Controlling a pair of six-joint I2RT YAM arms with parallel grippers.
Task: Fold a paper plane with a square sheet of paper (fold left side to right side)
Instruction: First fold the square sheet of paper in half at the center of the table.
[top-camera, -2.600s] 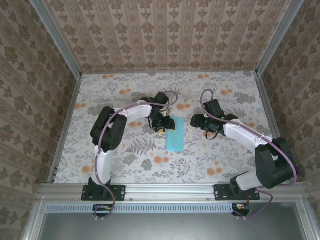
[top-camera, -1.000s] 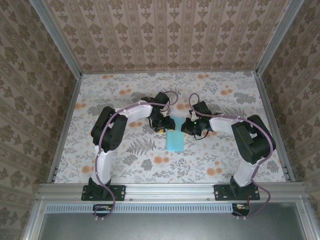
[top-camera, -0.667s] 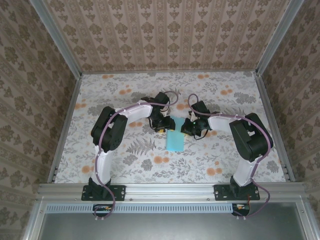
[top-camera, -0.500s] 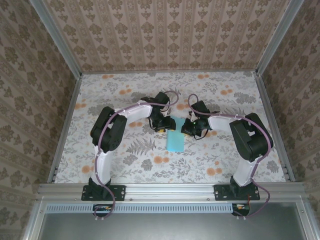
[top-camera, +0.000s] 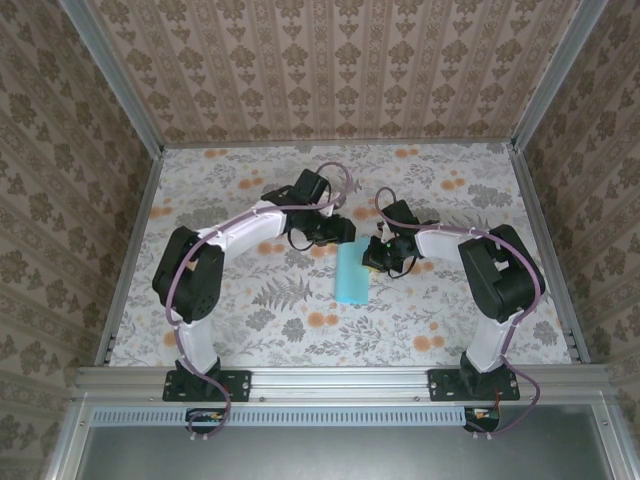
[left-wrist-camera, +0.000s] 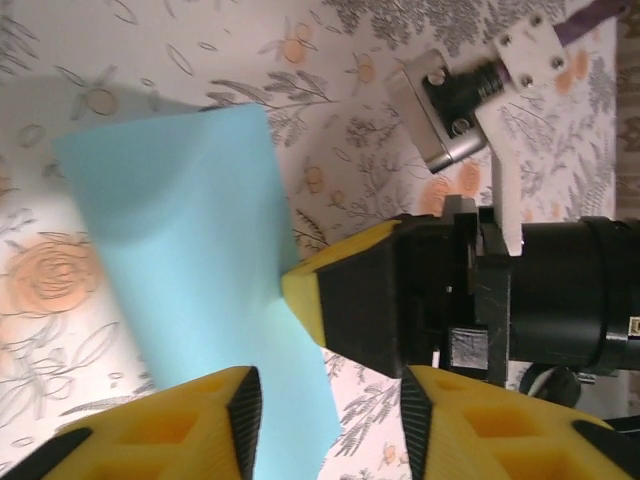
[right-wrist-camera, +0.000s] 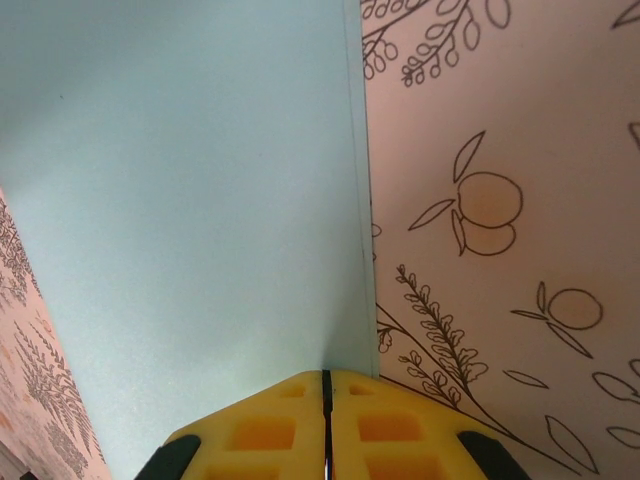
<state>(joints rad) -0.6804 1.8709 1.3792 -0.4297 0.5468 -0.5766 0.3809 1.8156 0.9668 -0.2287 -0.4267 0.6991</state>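
The square sheet of paper (top-camera: 350, 278), doubled into a narrow strip, lies flat on the bench (top-camera: 250, 320) under my right pincer (right-wrist-camera: 325, 378), which is closed tight and presses its 2-layer edge. My left pincer (left-wrist-camera: 328, 390) hovers just beside the right pincer, jaws apart, empty; I think I should pin firmly so no layer slides.

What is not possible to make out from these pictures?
- Top external: the far end of the paper is partly covered by the left gripper and right gripper.
- Right wrist: the shut right gripper's own fingers hide their contact with the paper's edge; pinching or pressing is unclear.
- Left wrist: the paper's lower part is cut off by the picture's bottom edge.
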